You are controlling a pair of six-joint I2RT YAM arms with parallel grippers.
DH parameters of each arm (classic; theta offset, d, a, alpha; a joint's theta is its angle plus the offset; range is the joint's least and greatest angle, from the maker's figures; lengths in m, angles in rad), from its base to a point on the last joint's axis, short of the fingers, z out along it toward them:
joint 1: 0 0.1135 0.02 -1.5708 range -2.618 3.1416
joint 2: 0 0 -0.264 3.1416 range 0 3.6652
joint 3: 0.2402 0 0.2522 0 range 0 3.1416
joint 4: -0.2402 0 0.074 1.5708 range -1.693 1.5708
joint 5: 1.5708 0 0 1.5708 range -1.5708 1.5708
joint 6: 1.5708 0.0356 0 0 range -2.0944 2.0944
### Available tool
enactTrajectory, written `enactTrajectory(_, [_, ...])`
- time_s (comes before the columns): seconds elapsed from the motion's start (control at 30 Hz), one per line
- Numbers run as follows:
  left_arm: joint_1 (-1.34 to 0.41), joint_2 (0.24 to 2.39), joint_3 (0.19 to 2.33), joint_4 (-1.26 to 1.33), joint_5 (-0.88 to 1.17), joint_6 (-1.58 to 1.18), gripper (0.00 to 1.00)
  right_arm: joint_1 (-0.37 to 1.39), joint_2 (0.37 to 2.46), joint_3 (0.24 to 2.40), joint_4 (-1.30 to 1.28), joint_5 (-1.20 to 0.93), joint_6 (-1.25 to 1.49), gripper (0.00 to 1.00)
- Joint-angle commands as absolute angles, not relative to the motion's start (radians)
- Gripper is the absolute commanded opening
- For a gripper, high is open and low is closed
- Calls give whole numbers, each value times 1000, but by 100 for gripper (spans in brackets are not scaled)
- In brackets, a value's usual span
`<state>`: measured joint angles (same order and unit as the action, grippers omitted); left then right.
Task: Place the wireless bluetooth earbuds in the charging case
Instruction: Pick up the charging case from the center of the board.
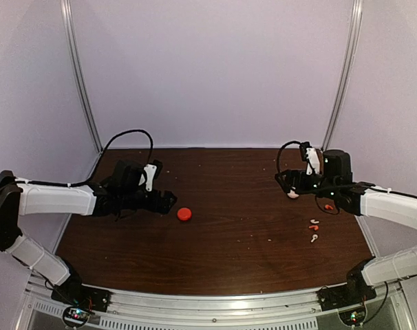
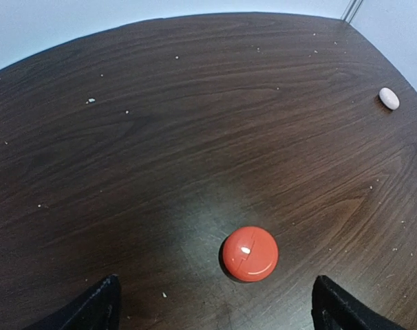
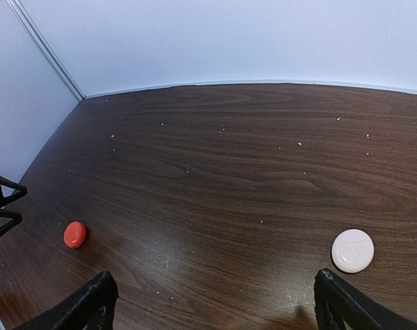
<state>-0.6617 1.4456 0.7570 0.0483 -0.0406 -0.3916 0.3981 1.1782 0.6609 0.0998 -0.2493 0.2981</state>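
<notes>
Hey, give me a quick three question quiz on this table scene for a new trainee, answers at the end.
1. True or false: the left tool grips the red case.
2. The loose earbuds lie nearer which arm? A left, B right.
3. Fill in: the round case near the right tool is coloured ___.
Key: 1 false; 2 B; 3 white.

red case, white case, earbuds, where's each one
red case (image 2: 250, 254), left wrist view, centre of its top
white case (image 3: 352, 250), right wrist view, centre of its top
earbuds (image 1: 314, 227), top view, red-orange one mid-cluster
</notes>
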Motion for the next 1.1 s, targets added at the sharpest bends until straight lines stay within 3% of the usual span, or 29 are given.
enactTrajectory(0.0, [-674, 1414, 735, 143, -22, -382, 98, 407, 1150, 643, 73, -271, 274, 100])
enactTrajectory(0.2, [-704, 1422, 723, 118, 28, -370, 98, 409, 1138, 631, 32, -280, 270, 100])
enactTrajectory(0.43, [-800, 1518, 777, 53, -58, -420, 97, 410, 1149, 621, -20, -250, 259, 100])
enactTrajectory(0.77, [-914, 1727, 914, -38, -154, -488, 86, 411, 1175, 600, 10, -296, 267, 100])
enactTrajectory(1.07, [-916, 1818, 996, -101, -239, -519, 83, 411, 1176, 588, 38, -308, 260, 100])
